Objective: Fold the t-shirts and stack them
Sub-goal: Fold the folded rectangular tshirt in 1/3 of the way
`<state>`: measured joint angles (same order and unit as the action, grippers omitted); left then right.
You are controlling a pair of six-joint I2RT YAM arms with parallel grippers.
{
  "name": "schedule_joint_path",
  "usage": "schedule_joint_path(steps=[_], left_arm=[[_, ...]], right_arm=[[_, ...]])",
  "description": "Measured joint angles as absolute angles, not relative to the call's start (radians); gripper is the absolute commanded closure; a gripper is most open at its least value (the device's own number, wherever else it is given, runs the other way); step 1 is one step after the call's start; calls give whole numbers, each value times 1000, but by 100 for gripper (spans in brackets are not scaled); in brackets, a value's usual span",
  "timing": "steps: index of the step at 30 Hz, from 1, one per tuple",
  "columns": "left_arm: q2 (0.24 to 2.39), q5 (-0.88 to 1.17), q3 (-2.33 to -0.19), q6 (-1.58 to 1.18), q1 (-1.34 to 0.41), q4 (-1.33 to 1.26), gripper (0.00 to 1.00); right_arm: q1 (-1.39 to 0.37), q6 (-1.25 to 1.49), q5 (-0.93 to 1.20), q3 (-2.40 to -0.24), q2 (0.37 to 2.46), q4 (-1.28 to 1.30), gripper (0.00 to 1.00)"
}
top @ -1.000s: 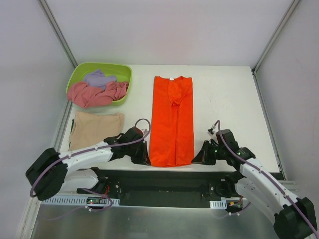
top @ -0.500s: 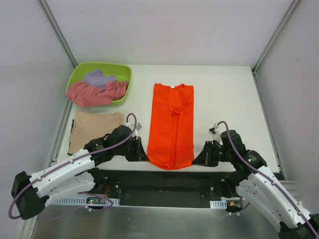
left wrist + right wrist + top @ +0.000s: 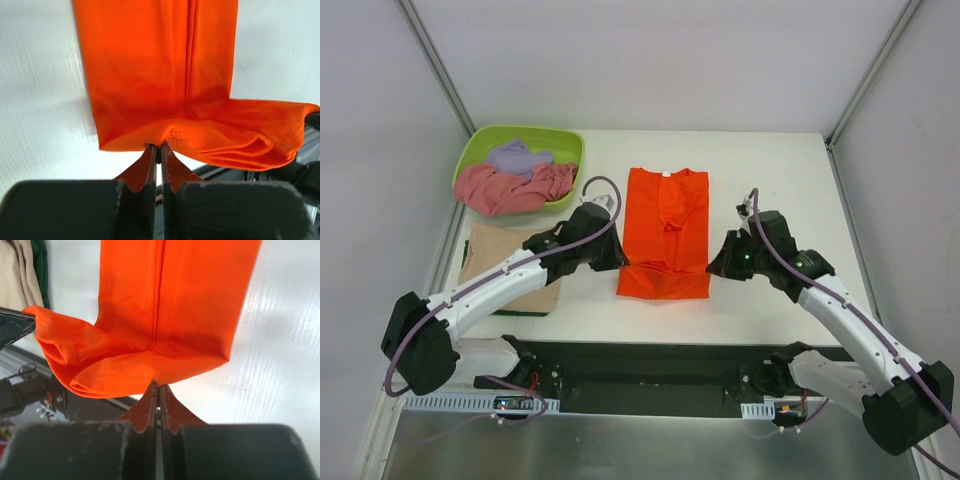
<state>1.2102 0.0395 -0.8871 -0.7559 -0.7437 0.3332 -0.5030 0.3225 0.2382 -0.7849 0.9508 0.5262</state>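
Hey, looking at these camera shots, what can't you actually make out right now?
- Top view: the left arm covers part of the tan t-shirt, so its fold is unclear.
- Top view: pink t-shirt and lavender t-shirt lie bunched in the green tub; their shapes are hidden.
- Left wrist view: the orange t-shirt has its collar cut off by the top edge.
- Right wrist view: a dark green strip beside the tan t-shirt, cut by the edge, unidentifiable.
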Motion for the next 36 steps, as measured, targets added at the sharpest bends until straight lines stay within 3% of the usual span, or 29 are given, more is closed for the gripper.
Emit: schedule_joint_path(steps=[13,36], left_arm=[[1427,76,-1023,-680,-592,238,100],[1764,219,-1215,-616,-475,213,100]], right_arm=[[-387,256,171,-878,1182,381,99],[-306,234,181,-1029,1580,273,99]])
